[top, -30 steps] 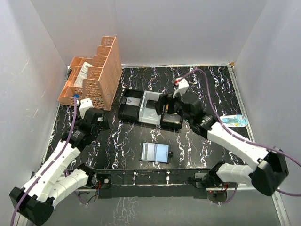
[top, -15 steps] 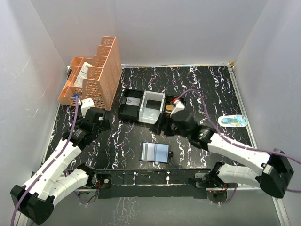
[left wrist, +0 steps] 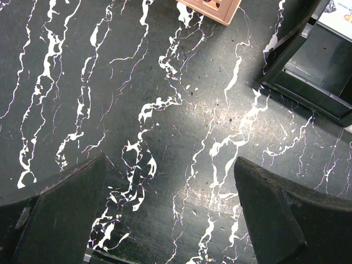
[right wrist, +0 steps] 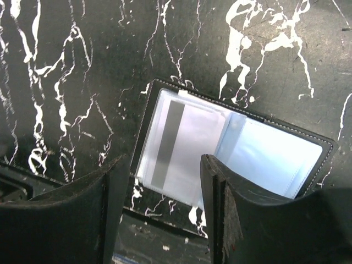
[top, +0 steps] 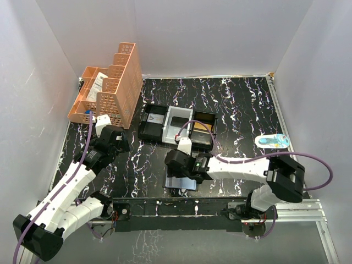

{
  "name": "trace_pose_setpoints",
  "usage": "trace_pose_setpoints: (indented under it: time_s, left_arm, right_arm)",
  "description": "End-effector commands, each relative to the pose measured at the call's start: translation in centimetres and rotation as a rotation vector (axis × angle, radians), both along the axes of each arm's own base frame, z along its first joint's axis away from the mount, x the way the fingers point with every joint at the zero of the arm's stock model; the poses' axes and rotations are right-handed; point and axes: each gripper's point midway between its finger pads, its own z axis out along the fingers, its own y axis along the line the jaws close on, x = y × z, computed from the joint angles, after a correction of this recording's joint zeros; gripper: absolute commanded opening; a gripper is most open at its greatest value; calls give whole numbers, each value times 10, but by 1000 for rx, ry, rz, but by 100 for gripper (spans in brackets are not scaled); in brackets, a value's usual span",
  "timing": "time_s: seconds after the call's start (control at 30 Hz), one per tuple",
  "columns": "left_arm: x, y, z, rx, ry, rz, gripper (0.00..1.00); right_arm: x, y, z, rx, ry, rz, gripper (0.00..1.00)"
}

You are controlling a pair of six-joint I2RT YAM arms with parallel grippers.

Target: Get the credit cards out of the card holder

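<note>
The holder (right wrist: 275, 159) lies open on the table (top: 236, 104), near the front edge and about midway between the arms. From above, most of it is hidden under the right gripper (top: 184, 165); only its near edge shows there. The right wrist view shows both panels, clear sleeves inside a dark stitched border. The holder's near edge is cut off by the fingers (right wrist: 217, 209). A card (right wrist: 170, 146) with a grey stripe sits in one panel's sleeve. Whether the other sleeve holds anything cannot be made out through the pale plastic.

The right jaws stand partly apart over the card's panel, with nothing clamped between them. Whether the fingertips touch the holder cannot be told.

The left gripper (left wrist: 169, 165) hangs over bare table at the left, jaws wide apart and holding nothing. In its wrist view only a corner of the basket (top: 118, 82) and a corner of the tray (top: 149, 133) enter at the far edge.

The tray lies just beyond the holder. The basket stands at the far left, its contents too small to read. A small blue-and-white item (top: 272, 141) lies at the right, unclear what it is.
</note>
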Motion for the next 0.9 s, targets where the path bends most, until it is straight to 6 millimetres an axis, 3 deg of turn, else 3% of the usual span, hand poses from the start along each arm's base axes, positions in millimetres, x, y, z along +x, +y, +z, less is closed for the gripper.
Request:
trace_pose_setpoints:
  time_s: [0.0,0.5,0.87]
  left_arm:
    - [3,3,7,9,-17,11,99]
    - [3,1,9,-5,-33,-1,99]
    - [3,0,9,-7,-30,-8,99]
  right_arm:
    - [17,9,10,-9,-54,-82,52]
    - [17,20,-21,-90,-3,-66,57]
    - [13,4,-61,-239,29,-74,57]
